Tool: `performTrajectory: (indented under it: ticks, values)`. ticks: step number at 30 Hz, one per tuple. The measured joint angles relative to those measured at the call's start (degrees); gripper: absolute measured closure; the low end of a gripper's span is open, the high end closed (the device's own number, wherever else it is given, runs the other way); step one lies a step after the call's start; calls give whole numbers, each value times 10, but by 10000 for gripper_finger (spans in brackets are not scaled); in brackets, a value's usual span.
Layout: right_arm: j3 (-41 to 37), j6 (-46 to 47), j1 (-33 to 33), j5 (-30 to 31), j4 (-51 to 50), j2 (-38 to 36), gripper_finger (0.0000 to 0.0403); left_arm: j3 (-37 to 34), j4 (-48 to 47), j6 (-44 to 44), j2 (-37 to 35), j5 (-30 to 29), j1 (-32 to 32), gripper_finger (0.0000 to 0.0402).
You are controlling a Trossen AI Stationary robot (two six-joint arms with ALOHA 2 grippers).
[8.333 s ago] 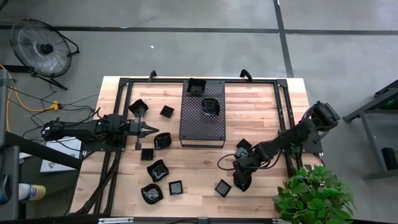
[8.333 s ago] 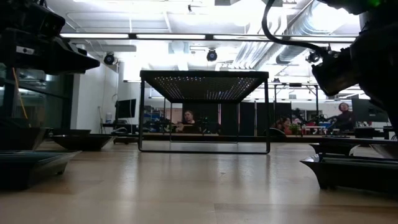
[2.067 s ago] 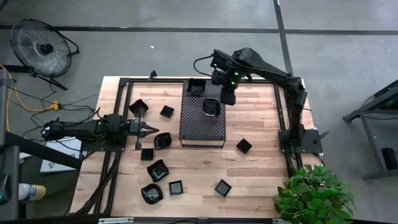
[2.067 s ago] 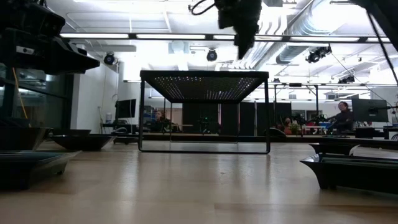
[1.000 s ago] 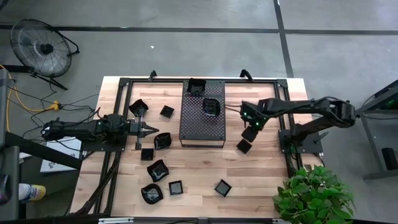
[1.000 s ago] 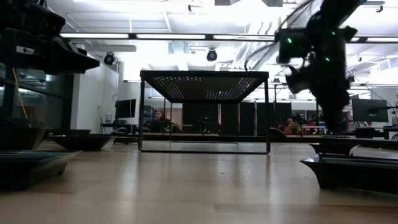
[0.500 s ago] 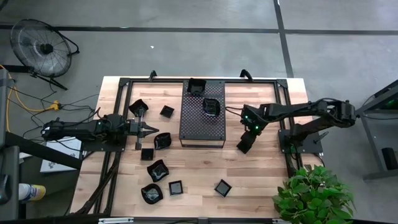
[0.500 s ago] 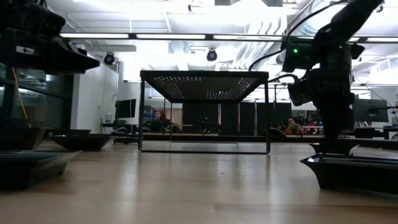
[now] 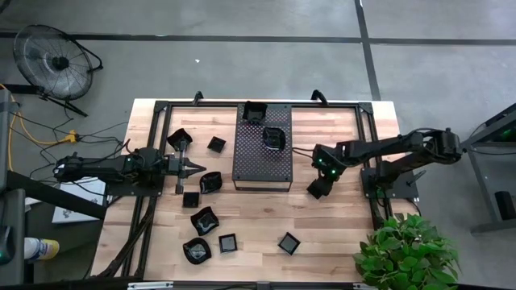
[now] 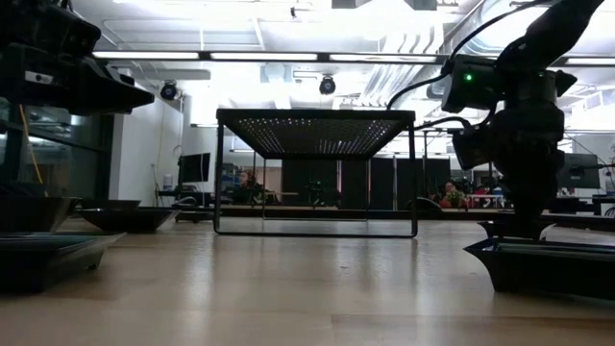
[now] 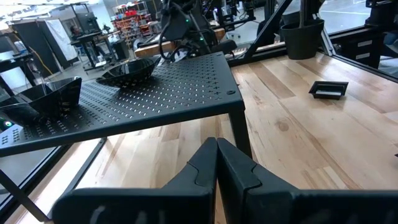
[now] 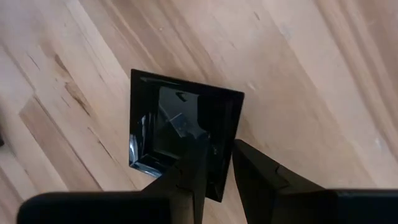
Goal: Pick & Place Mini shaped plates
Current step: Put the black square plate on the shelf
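right pincer set over a square dish

item: small glossy black square plate (image 12: 186, 137), flat on the pale wooden surface (image 9: 339, 225), right of the perforated black metal tray (image 9: 262, 153). equal sides, no long axis; corners lie diagonal to the plank grain. right pincer (image 12: 214, 163) straddles one wall, part-spread, apparently for an edge grasp. left pincer (image 11: 216, 163) clenched, empty, parked facing the tray.
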Motion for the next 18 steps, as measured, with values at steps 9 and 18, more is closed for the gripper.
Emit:
performTrajectory:
  ticks: [9, 18]
  values:
    - [0, 2, 1, 20, -4, 0, 333, 0, 0, 0, 0, 0, 0, 400]
    - [0, 2, 1, 17, -7, 0, 394, 0, 0, 0, 0, 0, 0, 400]
